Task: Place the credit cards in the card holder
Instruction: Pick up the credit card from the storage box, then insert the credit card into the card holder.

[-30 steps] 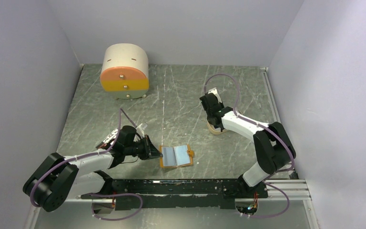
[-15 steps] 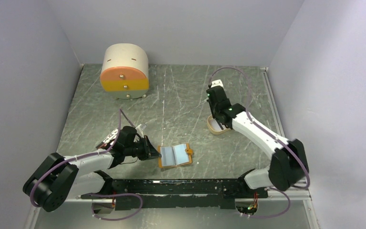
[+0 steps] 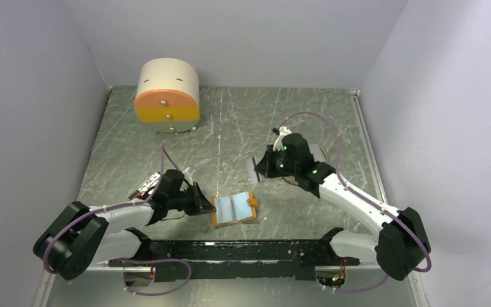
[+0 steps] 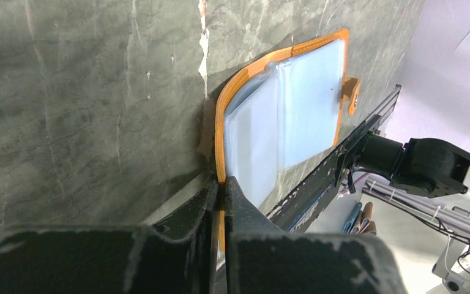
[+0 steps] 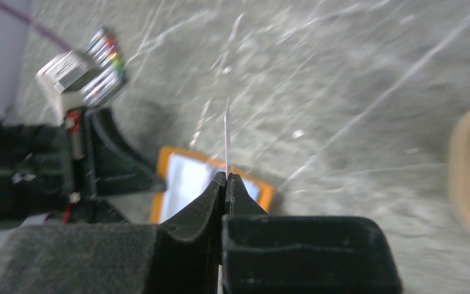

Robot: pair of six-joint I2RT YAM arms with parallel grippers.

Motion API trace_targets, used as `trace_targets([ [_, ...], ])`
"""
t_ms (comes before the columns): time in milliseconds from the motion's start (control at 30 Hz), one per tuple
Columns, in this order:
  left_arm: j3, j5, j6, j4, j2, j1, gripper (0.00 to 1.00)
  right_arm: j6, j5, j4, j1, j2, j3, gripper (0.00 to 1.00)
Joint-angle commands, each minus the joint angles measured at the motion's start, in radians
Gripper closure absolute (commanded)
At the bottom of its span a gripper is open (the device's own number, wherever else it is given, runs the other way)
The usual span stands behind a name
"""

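The holder [image 3: 234, 208] lies open and flat, with its long side going left to right. The left gripper [image 3: 206, 206] is shut tight on its left edge. The right gripper [image 3: 260, 167] is closed on a card [image 3: 252, 169], up in the air. The holder sits near that card, closer to the robot and a bit to the left

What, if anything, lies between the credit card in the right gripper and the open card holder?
Nothing visible. Only bare table separates the credit card, pinched in the right gripper, from the open card holder. The left gripper clamps the holder's left edge, beside that path, not across it.
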State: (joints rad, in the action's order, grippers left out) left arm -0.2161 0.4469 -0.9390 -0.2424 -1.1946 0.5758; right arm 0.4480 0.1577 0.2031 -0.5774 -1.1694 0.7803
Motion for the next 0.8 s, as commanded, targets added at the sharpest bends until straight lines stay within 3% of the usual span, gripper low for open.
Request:
trace_targets([
  [0,-0.022,-0.028,-0.007,-0.018,-0.011,0.004,0.91,0.194,0.143,-0.178,-0.099,0.014,-0.068,1.00],
  [300,-0.031,-0.034,-0.005,-0.005,-0.002,0.003,0.91,0.349,0.107,-0.368,-0.286,-0.065,-0.176,1.00],
  [400,-0.029,-0.031,-0.003,-0.005,-0.003,0.004,0.91,0.382,0.127,-0.433,-0.309,-0.113,-0.206,1.00],
  [767,-0.024,-0.031,-0.001,-0.004,-0.007,0.004,0.91,0.355,0.051,-0.431,-0.325,-0.174,-0.273,1.00],
])
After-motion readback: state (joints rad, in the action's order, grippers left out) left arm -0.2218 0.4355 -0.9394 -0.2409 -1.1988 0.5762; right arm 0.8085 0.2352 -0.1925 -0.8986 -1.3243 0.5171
